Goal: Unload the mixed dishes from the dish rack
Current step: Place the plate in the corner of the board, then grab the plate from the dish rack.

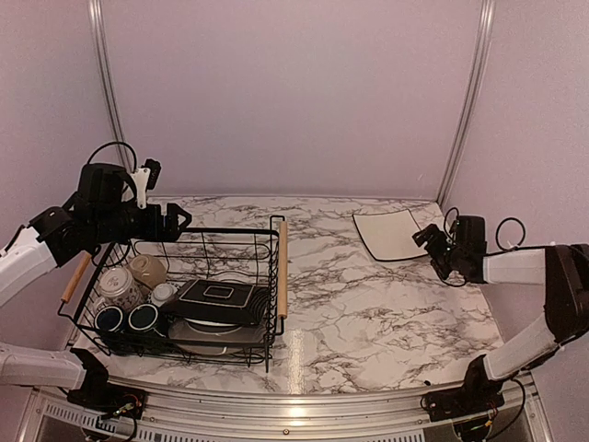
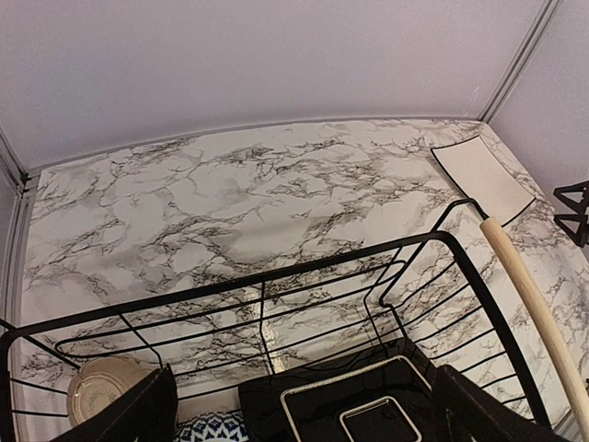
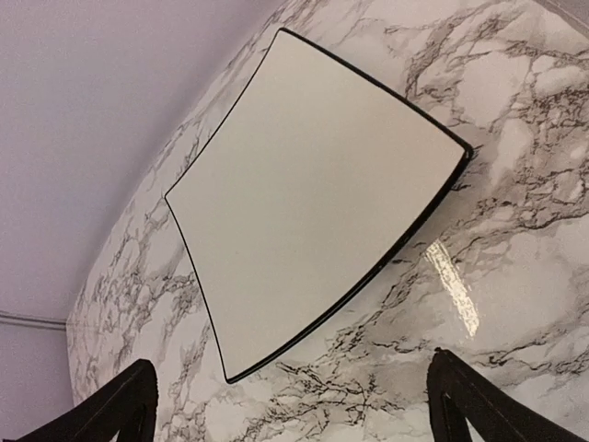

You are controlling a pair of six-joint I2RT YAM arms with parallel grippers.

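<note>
The black wire dish rack (image 1: 272,241) stands at the left with wooden handles (image 1: 282,267). It holds a black square plate (image 1: 219,299) on grey plates (image 1: 221,339), a tan mug (image 1: 147,270), a patterned mug (image 1: 118,287) and two dark-blue mugs (image 1: 143,318). My left gripper (image 1: 179,219) is open and empty above the rack's far rim; in the left wrist view (image 2: 308,424) the black plate (image 2: 368,405) lies below it. A white square plate with a black rim (image 1: 388,233) lies flat on the table at the back right. My right gripper (image 1: 431,241) is open and empty just beside it (image 3: 313,193).
The marble table (image 1: 368,304) runs between the rack and the white plate. Purple walls with metal posts (image 1: 465,101) close the back and sides. A metal rail (image 1: 294,410) lines the near edge. The rack's right handle (image 2: 529,295) shows in the left wrist view.
</note>
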